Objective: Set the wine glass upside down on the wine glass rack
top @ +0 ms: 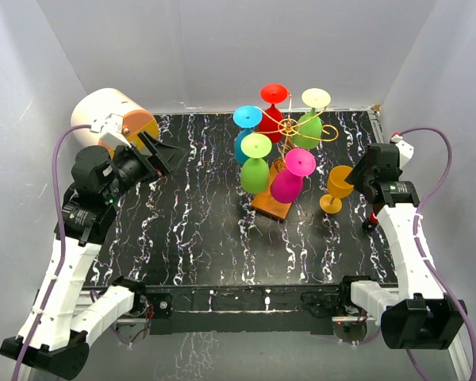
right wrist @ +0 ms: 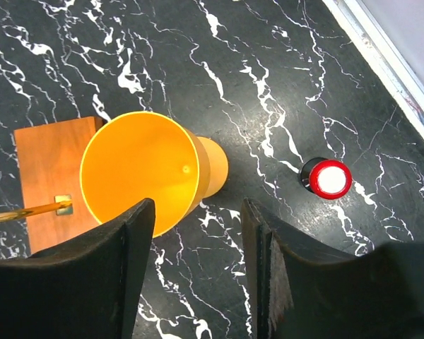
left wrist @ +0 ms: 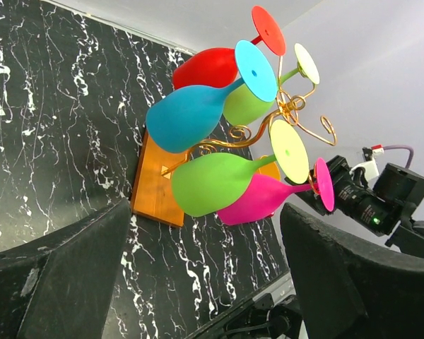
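Left gripper [left wrist: 206, 206], right gripper [right wrist: 198, 205] gape empty; wine glass [right wrist: 138, 169] seemingly stands clear of rack [right wrist: 49, 166].

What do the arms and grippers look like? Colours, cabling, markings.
The left arm and right arm have white shell links with black joints and bases. A purple cable loops off each wrist. The left gripper and right gripper have broad matte-black fingers, scuffed at the edges. No legible markings.
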You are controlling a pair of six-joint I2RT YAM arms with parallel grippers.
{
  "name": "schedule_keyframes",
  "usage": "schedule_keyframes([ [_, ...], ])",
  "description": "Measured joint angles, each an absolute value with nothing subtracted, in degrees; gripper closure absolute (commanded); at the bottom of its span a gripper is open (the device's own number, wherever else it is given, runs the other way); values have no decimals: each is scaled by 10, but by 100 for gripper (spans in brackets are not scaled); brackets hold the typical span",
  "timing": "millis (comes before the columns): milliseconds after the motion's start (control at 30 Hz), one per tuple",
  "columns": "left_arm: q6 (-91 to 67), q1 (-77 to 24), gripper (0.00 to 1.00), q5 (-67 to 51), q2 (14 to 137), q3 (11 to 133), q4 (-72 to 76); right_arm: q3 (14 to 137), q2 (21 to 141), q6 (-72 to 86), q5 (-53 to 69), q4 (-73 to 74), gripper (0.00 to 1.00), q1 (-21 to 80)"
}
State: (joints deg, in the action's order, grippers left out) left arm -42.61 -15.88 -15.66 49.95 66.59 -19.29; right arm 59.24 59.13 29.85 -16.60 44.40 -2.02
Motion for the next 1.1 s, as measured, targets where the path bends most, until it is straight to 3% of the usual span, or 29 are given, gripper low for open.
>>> schedule_keyframes([
  [267,-422,-159,14,-176,498,663,-177,568,631,291,-190,407,61,-22],
  [567,-376,-159,14,-245,491,661,-136,563,681,283,-178,372,85,-24],
  [667,-367,-159,14,-255,492,664,-135,555,680,284,-174,358,99,-24],
  [1100,-362,-159,15,-316,496,694,-102,546,615,295,-214,358,100,-24],
])
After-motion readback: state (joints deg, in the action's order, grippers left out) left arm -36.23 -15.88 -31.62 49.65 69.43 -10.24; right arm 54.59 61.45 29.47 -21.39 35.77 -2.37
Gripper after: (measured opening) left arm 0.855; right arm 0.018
